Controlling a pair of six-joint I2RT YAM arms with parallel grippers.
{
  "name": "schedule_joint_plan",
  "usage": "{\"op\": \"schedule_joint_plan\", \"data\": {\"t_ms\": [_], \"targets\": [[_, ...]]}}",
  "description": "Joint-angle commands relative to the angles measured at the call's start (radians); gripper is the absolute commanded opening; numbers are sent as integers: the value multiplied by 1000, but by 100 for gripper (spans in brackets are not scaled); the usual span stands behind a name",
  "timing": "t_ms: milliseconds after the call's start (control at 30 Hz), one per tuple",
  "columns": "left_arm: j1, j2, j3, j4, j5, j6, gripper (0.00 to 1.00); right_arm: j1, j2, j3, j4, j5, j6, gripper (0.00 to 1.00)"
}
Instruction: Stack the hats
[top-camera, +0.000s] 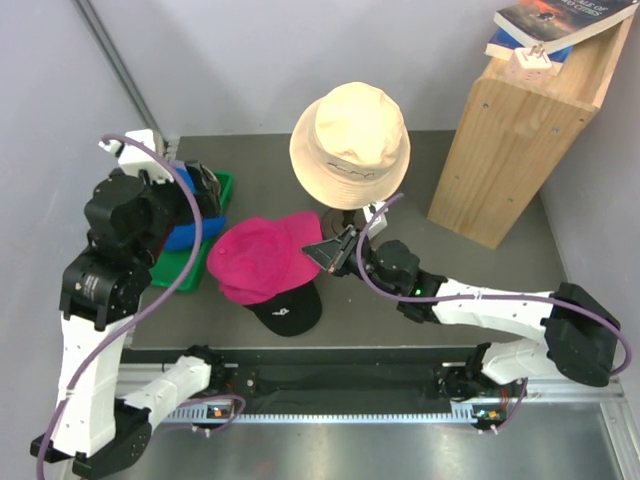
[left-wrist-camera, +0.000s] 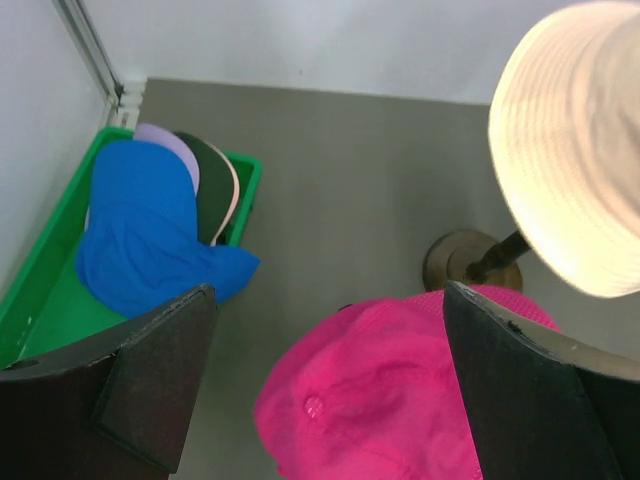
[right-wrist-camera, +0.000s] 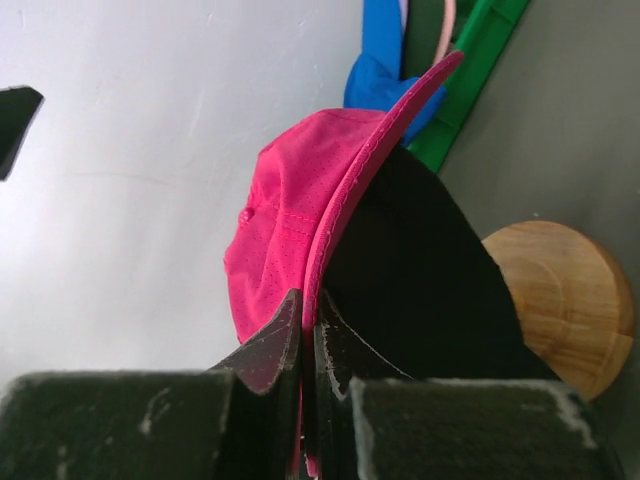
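Note:
A magenta cap (top-camera: 258, 258) lies over a black cap (top-camera: 288, 312) at the table's middle; the black brim sticks out toward the near edge. My right gripper (top-camera: 328, 252) is shut on the magenta brim (right-wrist-camera: 345, 200), with the black cap (right-wrist-camera: 420, 270) just behind it. My left gripper (top-camera: 205, 190) is open and empty, above the gap between the green bin and the magenta cap (left-wrist-camera: 380, 400). A blue cap (left-wrist-camera: 140, 230), a lavender cap (left-wrist-camera: 165, 140) and a light pink brim (left-wrist-camera: 232, 195) lie in the green bin (left-wrist-camera: 245, 200).
A cream bucket hat (top-camera: 350, 140) sits on a stand with a round wooden base (right-wrist-camera: 565, 300) just behind the caps. A tall wooden box (top-camera: 520, 130) with books (top-camera: 550, 25) on top stands at the back right. The green bin (top-camera: 180, 265) is at the left.

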Motion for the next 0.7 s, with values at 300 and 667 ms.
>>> {"op": "schedule_joint_plan", "data": {"t_ms": [300,667], "targets": [[-3,-42,-254,9,-76,-80,99,-21,-70,-130,-70,136,13,0],[-1,-88,-446,-16,-230,-222,99,-21,-6,-144,-150,113,-24,0]]}}
